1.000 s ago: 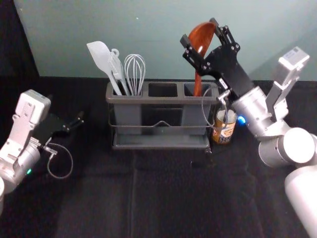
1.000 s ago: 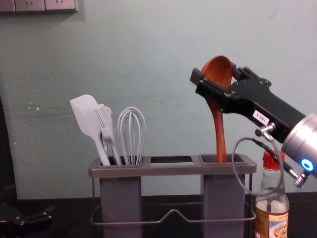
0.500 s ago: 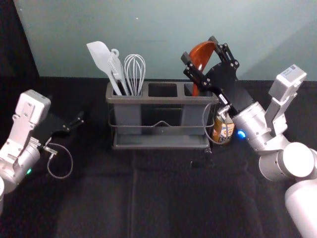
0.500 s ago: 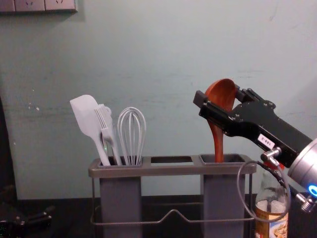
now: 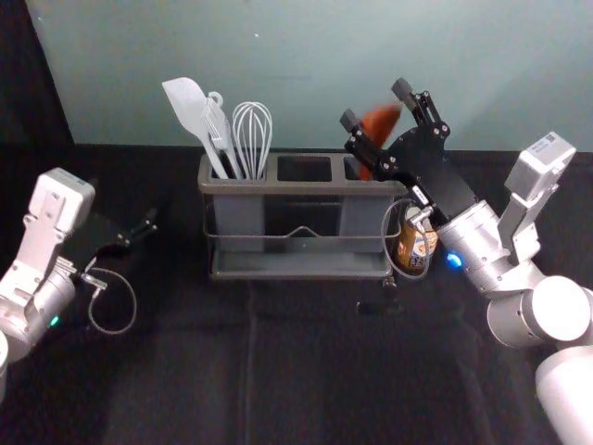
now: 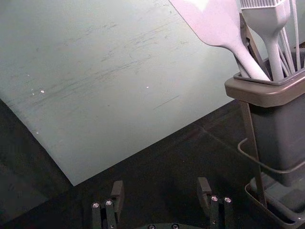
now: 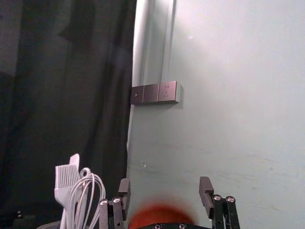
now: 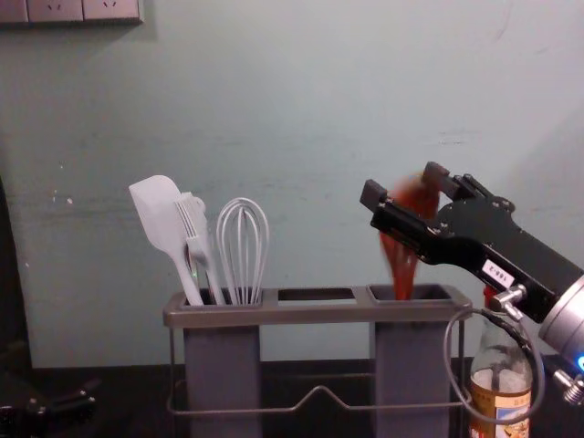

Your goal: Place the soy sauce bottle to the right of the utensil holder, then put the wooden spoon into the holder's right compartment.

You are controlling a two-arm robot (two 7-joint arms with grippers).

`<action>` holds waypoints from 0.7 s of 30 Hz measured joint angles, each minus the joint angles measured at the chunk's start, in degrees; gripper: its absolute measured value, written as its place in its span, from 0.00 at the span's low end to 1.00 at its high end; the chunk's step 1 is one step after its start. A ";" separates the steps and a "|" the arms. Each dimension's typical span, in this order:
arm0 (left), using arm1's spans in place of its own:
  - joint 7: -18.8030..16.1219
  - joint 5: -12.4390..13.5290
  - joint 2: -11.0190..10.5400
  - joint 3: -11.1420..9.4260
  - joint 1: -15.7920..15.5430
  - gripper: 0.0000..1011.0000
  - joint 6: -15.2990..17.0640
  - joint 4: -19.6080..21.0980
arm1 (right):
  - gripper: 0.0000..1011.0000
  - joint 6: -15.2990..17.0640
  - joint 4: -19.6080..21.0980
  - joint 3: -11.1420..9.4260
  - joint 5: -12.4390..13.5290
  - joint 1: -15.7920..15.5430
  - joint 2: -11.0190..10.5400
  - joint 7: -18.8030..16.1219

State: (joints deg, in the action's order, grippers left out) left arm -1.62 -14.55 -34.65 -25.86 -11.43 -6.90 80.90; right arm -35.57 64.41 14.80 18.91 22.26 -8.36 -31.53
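No text reads clearly on the white tag (image 8: 498,272) of the right pincer (image 8: 404,184) or the bottle label (image 8: 490,404).

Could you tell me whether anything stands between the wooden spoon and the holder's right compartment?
Nothing visible does: the wooden spoon already has its handle in the right compartment, the right gripper open around its bowl.

Open air above the middle compartment (image 5: 304,169), between whisk (image 5: 252,134) and wooden spoon (image 5: 380,123). Spatula (image 5: 186,102) and whisk obstruct the left compartment from above. Right gripper (image 5: 376,104) overhangs the right compartment, spread around the blurred spoon; side clearance perhaps slight, hard to judge. Bottle (image 5: 415,245) and cable (image 5: 384,225) crowd the holder's (image 5: 306,187) right side. Open passage between holder and left gripper (image 5: 142,229).
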 joint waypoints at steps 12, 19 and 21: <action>0.00 0.00 0.00 0.00 0.00 0.99 0.00 0.00 | 0.99 0.38 2.09 -1.08 1.88 -0.13 0.88 0.36; 0.00 0.00 0.00 0.00 0.00 0.99 0.00 0.00 | 0.99 0.36 5.03 -2.71 3.33 -0.58 0.71 0.53; 0.00 0.00 0.00 0.00 0.00 0.99 0.00 0.00 | 0.99 0.28 6.14 -3.61 3.70 -0.84 0.32 0.91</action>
State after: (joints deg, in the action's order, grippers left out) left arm -1.62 -14.55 -34.64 -25.86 -11.43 -6.90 80.90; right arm -35.30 70.55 11.19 22.61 21.42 -8.04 -30.62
